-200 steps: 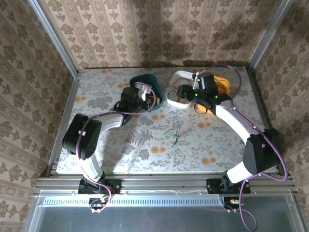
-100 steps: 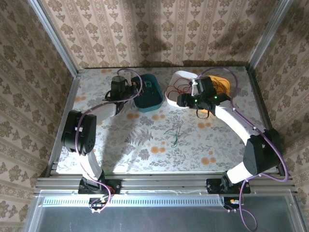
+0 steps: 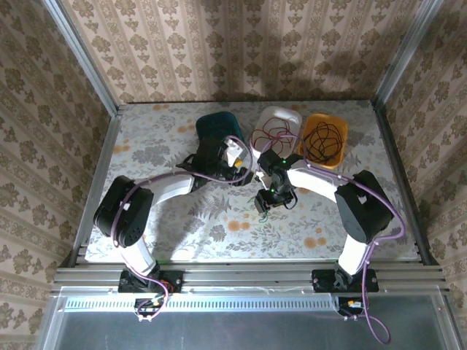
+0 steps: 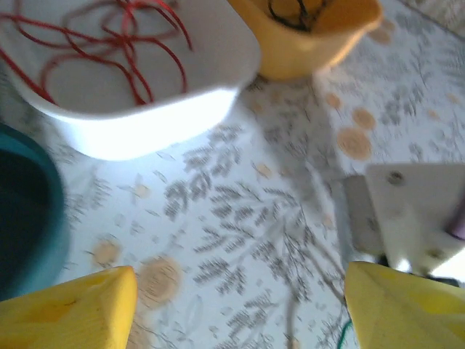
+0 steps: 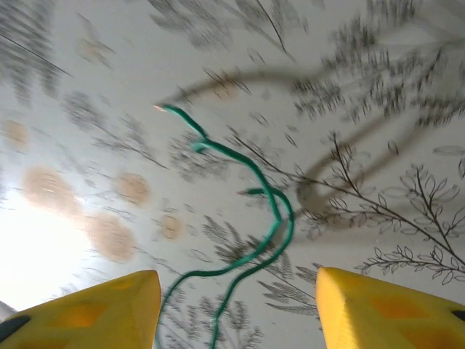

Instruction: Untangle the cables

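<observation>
Low at the right wrist view's centre, the thin green looping cable (image 5: 270, 211) lies loose on the floral-patterned surface (image 5: 363, 73) beneath the right gripper's (image 5: 236, 280) parted jaws (the left gripper's (image 4: 240, 291) gape empty too); best descend squarely, pinching one strand.

Smooth, glossy plastic on the white tub (image 4: 152, 120), orange tub (image 4: 320, 54) and teal tub (image 4: 33, 218). Matt printed floral covering over the desk (image 3: 182, 233). Smooth plastic sheath on the green cable (image 5: 277, 218) and red cable (image 4: 94, 40). Matt yellow plastic fingers (image 5: 385, 309). Brushed metal rail (image 3: 248, 277).
</observation>
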Tool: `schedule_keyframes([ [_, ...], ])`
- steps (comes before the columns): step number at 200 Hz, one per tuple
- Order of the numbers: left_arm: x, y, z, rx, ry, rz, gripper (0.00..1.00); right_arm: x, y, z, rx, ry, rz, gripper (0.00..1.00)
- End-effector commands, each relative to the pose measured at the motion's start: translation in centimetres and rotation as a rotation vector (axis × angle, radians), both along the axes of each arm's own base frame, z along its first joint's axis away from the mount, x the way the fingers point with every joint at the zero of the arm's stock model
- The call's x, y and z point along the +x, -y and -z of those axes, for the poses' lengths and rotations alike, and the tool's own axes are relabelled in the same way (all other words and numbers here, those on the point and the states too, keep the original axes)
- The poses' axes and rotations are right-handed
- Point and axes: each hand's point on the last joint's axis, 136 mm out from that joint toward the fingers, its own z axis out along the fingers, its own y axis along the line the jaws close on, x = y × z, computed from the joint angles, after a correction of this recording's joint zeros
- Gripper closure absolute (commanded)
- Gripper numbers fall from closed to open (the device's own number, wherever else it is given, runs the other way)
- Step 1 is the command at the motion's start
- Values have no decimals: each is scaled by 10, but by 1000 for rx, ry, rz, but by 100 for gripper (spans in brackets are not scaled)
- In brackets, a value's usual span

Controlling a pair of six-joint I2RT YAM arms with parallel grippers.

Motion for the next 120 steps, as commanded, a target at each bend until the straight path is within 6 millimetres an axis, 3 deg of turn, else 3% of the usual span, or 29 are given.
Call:
schedule_keyframes([
  [1, -7, -3, 23, 57, -17, 34, 24, -6, 7, -5, -60, -62, -33, 43],
  [56, -12, 0, 35, 81, -15, 49, 24, -16, 10, 0, -130, -198, -81, 56],
  [120, -13, -5, 31, 89, 6, 51, 23, -17, 5, 7, -155, -294, -106, 60],
])
